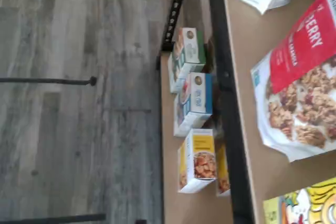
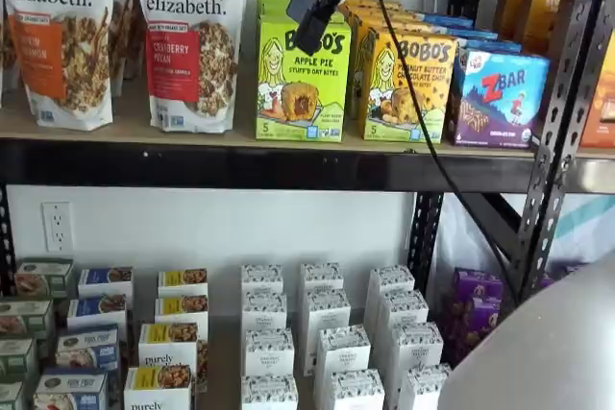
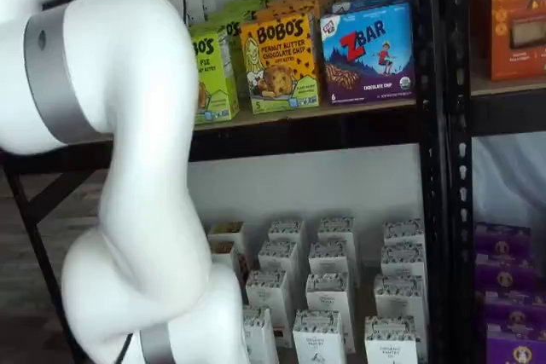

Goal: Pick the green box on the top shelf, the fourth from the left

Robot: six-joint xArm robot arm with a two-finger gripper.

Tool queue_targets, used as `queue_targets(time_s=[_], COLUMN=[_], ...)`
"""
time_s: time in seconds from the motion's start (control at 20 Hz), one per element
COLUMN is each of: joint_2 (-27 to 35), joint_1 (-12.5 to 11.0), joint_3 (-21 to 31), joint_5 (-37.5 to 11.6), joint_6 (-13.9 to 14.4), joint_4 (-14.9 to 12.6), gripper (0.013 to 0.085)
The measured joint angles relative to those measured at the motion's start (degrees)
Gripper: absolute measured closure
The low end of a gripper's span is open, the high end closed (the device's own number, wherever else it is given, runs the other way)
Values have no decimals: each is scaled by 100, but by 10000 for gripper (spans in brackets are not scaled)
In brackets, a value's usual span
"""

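The green box (image 2: pixel 300 79) is a lime-green Bobo's Apple Pie carton standing upright at the front of the top shelf (image 2: pixel 288 168), between a granola bag and a yellow-orange Bobo's carton. It also shows in a shelf view (image 3: pixel 213 74), partly hidden by my arm. My gripper (image 2: pixel 312 18) hangs from above, tilted, with its black fingers in front of the box's upper face. No gap between the fingers shows and nothing is in them. In the wrist view a lime-yellow carton with a cartoon girl (image 1: pixel 307 205) lies at the picture's edge on the tan deck (image 1: pixel 247 51).
Two Purely Elizabeth granola bags (image 2: pixel 192 36) stand left of the green box. The yellow-orange Bobo's carton (image 2: pixel 408 84) and the blue ZBar carton (image 2: pixel 498 98) stand to its right. A black cable (image 2: pixel 423 132) trails down. A black upright (image 2: pixel 562 122) stands right. My white arm (image 3: pixel 128 168) fills the lower right.
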Motion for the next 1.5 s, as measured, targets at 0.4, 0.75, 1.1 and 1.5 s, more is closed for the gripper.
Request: queue_targets(time_s=[0.4,0.75,1.1,1.5], joint_2=[151,577,965,1317], joint_1=[-62,-153,-279,-436], joint_3=[-26,-445,-753,-981], joint_5=[-615,-596,-575,-519], joint_6=[-64,-154,-312,-519], joint_4=[106,12,-161,-356], gripper=[130,130,130,130])
